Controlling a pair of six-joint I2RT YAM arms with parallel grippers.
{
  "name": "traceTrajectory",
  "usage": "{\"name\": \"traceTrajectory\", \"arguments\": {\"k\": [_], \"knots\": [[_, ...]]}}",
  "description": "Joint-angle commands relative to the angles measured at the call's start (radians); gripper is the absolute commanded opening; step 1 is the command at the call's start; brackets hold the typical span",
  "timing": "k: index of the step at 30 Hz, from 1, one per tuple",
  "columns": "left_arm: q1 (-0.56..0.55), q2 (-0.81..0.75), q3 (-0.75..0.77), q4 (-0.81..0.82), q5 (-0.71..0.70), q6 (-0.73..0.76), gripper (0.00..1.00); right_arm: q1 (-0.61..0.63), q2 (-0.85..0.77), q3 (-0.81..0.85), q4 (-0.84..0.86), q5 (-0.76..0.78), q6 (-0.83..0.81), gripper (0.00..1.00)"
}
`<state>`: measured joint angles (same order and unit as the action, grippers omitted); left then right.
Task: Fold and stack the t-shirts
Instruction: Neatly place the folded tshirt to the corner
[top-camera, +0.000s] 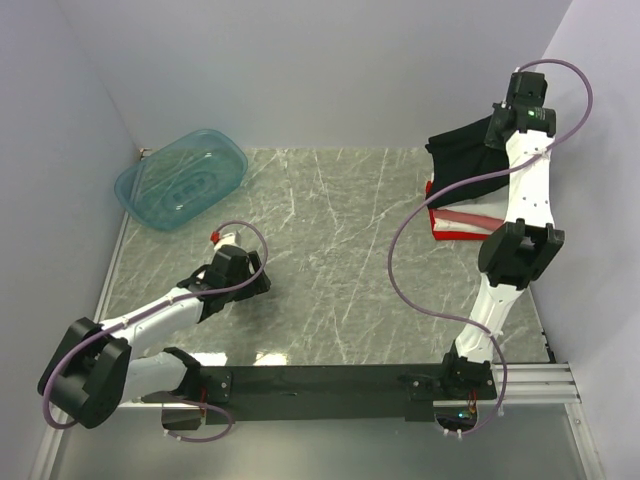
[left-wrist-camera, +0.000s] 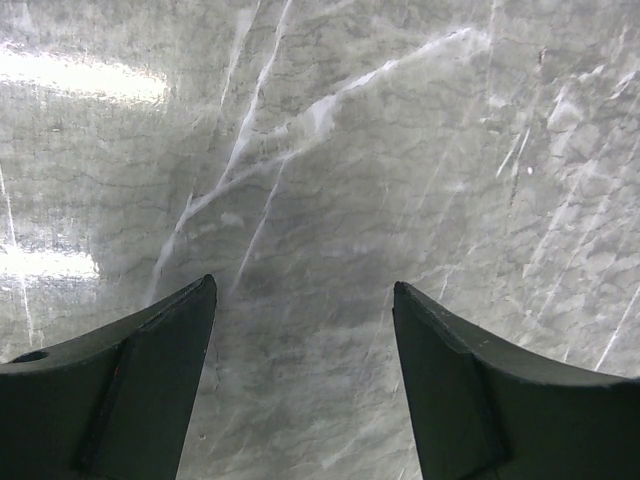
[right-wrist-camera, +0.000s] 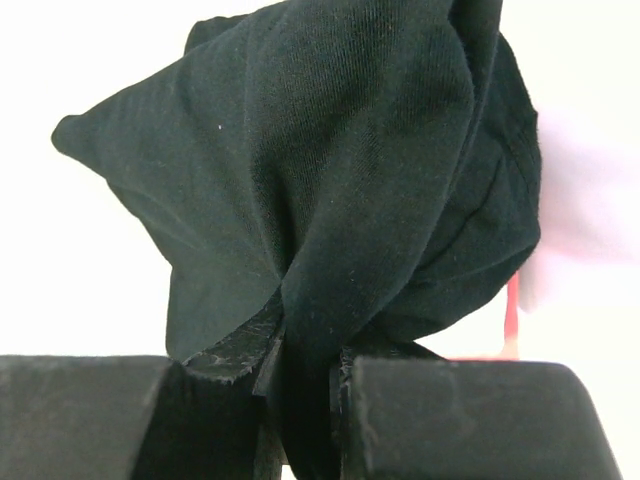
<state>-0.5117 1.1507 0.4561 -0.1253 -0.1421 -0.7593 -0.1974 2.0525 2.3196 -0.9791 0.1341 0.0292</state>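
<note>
A black t-shirt (top-camera: 460, 156) hangs bunched in the air at the far right, above a stack of folded t-shirts (top-camera: 462, 222) that shows red, pink and white layers. My right gripper (top-camera: 497, 138) is shut on it. In the right wrist view a thick fold of the black t-shirt (right-wrist-camera: 340, 170) is pinched in the right gripper (right-wrist-camera: 305, 352), and a sliver of red (right-wrist-camera: 512, 315) shows behind it. My left gripper (top-camera: 238, 272) sits low at the near left. In the left wrist view the left gripper (left-wrist-camera: 305, 290) is open over bare marble, with nothing between its fingers.
A translucent teal plastic tub (top-camera: 181, 178) stands at the far left of the grey marble table (top-camera: 330, 260). White walls close in the back and both sides. The black rail (top-camera: 320, 385) with the arm bases runs along the near edge.
</note>
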Motion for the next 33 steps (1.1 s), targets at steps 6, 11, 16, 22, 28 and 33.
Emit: {"name": "traceTrajectory", "arguments": {"k": [6, 11, 16, 22, 28, 33], "knots": [[0.006, 0.009, 0.001, 0.013, 0.016, 0.025, 0.77, -0.031, -0.055, -0.071, 0.171, 0.169, 0.026, 0.00], [0.006, 0.006, -0.002, 0.015, 0.022, 0.028, 0.78, -0.031, -0.069, -0.140, 0.209, 0.274, 0.061, 0.11], [0.006, 0.009, 0.000, 0.010, 0.018, 0.025, 0.80, -0.033, -0.139, -0.242, 0.269, 0.384, 0.101, 0.59], [0.006, 0.014, 0.003, 0.012, 0.019, 0.029, 0.80, -0.037, -0.265, -0.386, 0.378, 0.452, 0.123, 0.88], [0.006, -0.009, -0.007, 0.019, 0.024, 0.029, 0.80, -0.034, -0.397, -0.526, 0.442, 0.452, 0.161, 0.90], [0.006, -0.043, -0.007, 0.018, 0.021, 0.026, 0.80, -0.027, -0.552, -0.705, 0.470, 0.395, 0.247, 0.91]]}}
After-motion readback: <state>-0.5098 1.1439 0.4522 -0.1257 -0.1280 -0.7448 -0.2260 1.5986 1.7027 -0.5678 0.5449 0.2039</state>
